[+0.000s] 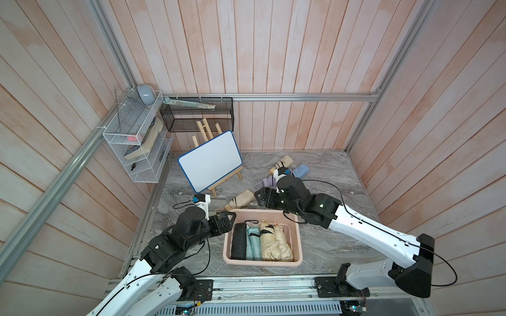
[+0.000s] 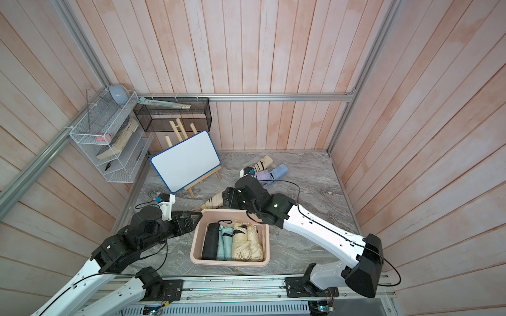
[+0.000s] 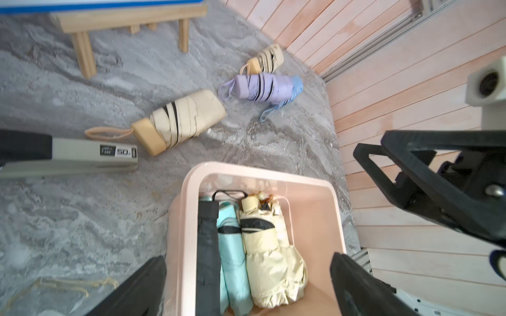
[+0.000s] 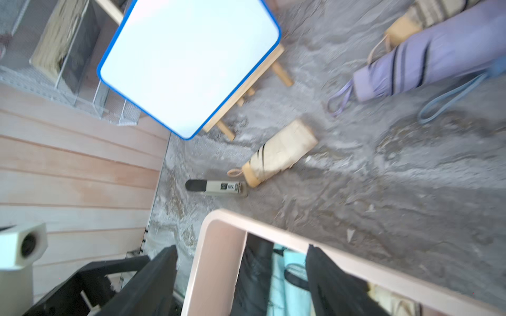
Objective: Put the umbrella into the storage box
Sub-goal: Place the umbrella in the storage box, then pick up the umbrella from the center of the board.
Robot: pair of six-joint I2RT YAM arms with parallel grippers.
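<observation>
**Both arms at the storage box.** My left pincer (image 3: 249, 258) stands spread wide and empty at the far left corner of the storage box (image 1: 262, 263). In its wrist view the box's contents show between its fingers. My right pincer (image 4: 242, 249) is likewise parted and grips nothing. It hangs near the box's far rim, and in its wrist view the box's corner shows between its fingers.

Inside the storage box four folded umbrellas lie side by side. The black umbrella (image 1: 238, 240) is against the left wall, then a teal umbrella (image 1: 253, 242), then two pale yellow umbrellas (image 1: 269, 243).

On the marbled surface (image 1: 323, 254), a striped beige umbrella (image 1: 241, 201) lies just beyond the box's far rim, with a grey stapler (image 3: 95, 156) just beside its handle end. Farther beyond the box lie a lilac umbrella (image 3: 260, 87), a blue umbrella (image 1: 301, 171) touching it, and a second beige umbrella (image 1: 283, 162). A whiteboard (image 1: 210, 161) on a wooden easel (image 3: 131, 16) stands beyond the box's far left corner.
</observation>
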